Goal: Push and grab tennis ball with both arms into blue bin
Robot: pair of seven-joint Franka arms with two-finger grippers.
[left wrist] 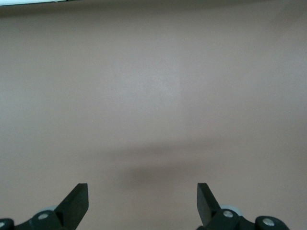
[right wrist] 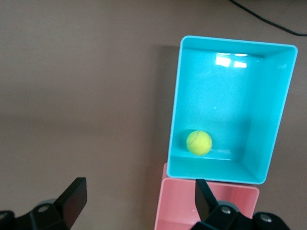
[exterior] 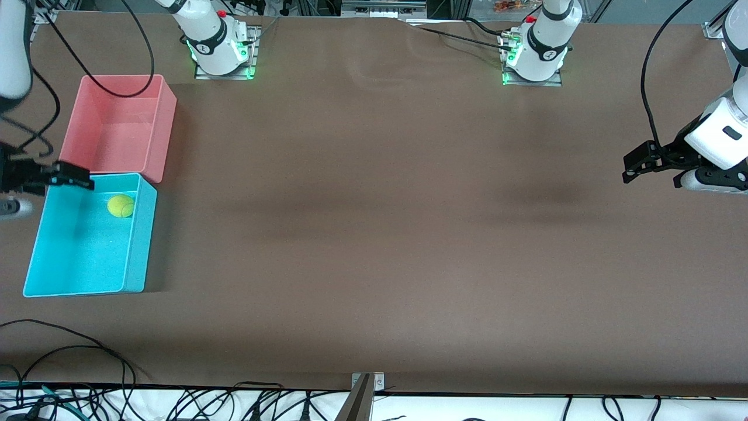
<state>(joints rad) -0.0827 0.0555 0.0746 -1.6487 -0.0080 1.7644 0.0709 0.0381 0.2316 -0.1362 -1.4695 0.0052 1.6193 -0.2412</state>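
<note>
Resting inside the blue bin (exterior: 87,245), the tennis ball (exterior: 121,206) sits by the wall that touches the pink bin (exterior: 120,126), at the right arm's end of the surface (exterior: 380,204). Of the 2 tools, the right tool (exterior: 70,176) hangs released over the seam between both bins, empty. The left tool (exterior: 641,161) hovers released over bare surface at the left arm's end, holding nothing.

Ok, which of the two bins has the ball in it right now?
The blue bin, the one nearer the front camera. The tennis ball lies on its floor by the wall next to the pink bin, which holds nothing.
</note>
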